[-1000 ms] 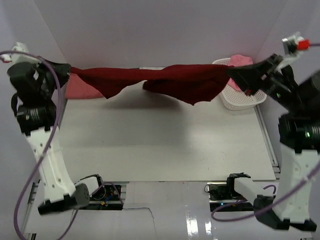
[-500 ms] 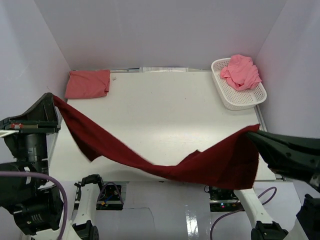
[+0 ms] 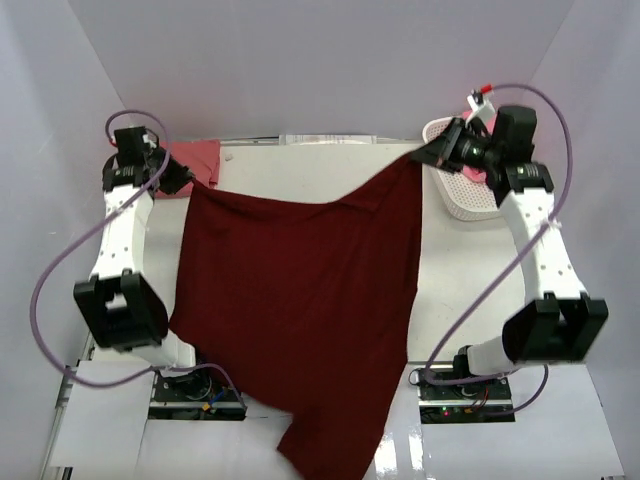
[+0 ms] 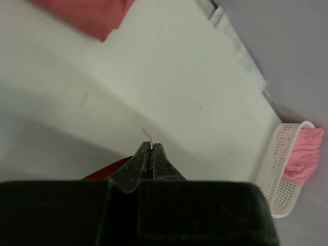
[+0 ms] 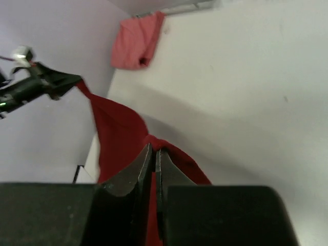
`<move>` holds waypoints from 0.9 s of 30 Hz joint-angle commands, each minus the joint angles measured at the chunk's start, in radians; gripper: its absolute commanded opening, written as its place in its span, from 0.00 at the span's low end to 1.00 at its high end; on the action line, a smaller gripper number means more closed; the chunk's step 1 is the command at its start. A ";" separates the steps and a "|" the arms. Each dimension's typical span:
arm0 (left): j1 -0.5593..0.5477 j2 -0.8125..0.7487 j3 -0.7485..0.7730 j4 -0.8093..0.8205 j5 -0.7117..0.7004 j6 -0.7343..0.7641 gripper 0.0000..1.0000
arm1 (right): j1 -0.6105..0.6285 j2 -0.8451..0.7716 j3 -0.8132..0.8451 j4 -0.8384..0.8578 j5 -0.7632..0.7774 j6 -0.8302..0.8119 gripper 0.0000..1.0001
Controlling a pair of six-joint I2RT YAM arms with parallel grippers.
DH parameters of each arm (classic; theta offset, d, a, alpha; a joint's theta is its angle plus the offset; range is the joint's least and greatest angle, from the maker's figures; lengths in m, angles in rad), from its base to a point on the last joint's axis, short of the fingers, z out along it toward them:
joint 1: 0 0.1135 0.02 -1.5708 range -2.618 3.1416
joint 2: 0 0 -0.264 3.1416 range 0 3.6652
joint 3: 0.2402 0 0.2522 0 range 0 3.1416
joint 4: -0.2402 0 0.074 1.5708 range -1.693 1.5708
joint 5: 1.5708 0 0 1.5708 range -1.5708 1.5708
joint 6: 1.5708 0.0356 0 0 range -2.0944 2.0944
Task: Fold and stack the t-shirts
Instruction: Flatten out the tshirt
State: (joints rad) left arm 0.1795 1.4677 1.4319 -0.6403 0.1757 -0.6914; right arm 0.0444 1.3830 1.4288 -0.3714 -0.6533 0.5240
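Note:
The large dark maroon t-shirt (image 3: 300,300) hangs spread over the table, its lower end past the near edge. My left gripper (image 3: 190,180) is shut on its far left corner; a sliver of maroon cloth (image 4: 105,171) shows beside the closed jaws (image 4: 149,148). My right gripper (image 3: 425,155) is shut on the far right corner, with bunched maroon cloth (image 5: 159,141) at its tips (image 5: 154,148). A folded salmon t-shirt (image 3: 195,152) lies at the far left, also in the left wrist view (image 4: 87,15) and the right wrist view (image 5: 136,41). A lighter pink t-shirt (image 4: 302,156) lies in the basket.
A white perforated basket (image 3: 462,195) stands at the far right, right under my right arm; it also shows in the left wrist view (image 4: 277,174). White walls close in the table at back and both sides. The arm bases and cables sit at the near edge.
Both grippers came down from higher up over the table, carrying the maroon t-shirt, which went from a sagging band to a spread sheet over the table.

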 commanded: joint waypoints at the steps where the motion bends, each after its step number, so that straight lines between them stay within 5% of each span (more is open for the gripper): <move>1: -0.023 0.132 0.419 0.053 0.039 -0.039 0.00 | -0.003 0.142 0.411 0.166 -0.121 0.022 0.08; 3: -0.025 0.364 0.696 -0.037 0.053 -0.051 0.00 | -0.001 0.277 0.780 0.125 -0.176 0.046 0.08; 4: -0.022 0.458 1.036 -0.071 0.071 -0.072 0.00 | -0.009 0.435 0.952 0.074 -0.195 0.060 0.08; 5: -0.009 0.559 1.211 -0.103 0.158 -0.098 0.00 | -0.015 0.489 1.134 0.148 -0.260 0.100 0.08; 7: 0.053 0.666 1.300 -0.003 0.267 -0.233 0.00 | -0.032 0.545 1.128 0.457 -0.330 0.386 0.08; 10: 0.055 0.457 0.927 0.279 0.298 -0.202 0.00 | -0.110 0.425 0.960 0.832 -0.333 0.511 0.08; 14: 0.055 0.099 0.237 0.630 0.245 -0.184 0.00 | -0.103 0.236 0.595 0.905 -0.394 0.407 0.08; 17: 0.061 -0.076 -0.079 0.738 0.249 -0.191 0.00 | -0.104 0.070 0.165 0.980 -0.385 0.369 0.08; 21: 0.025 -0.118 -0.342 0.670 0.266 -0.168 0.00 | -0.084 -0.106 -0.367 0.821 -0.304 0.245 0.08; 23: 0.017 -0.084 -0.418 0.575 0.295 -0.128 0.00 | -0.080 -0.143 -0.497 0.780 -0.284 0.207 0.08; 27: 0.002 -0.076 -0.556 0.377 0.197 -0.045 0.00 | -0.077 -0.246 -0.666 0.398 -0.158 0.048 0.08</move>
State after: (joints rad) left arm 0.1886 1.3949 0.9218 -0.0952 0.4168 -0.8146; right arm -0.0353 1.2404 0.8165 0.2443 -0.8978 0.7162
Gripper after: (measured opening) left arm 0.032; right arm 0.086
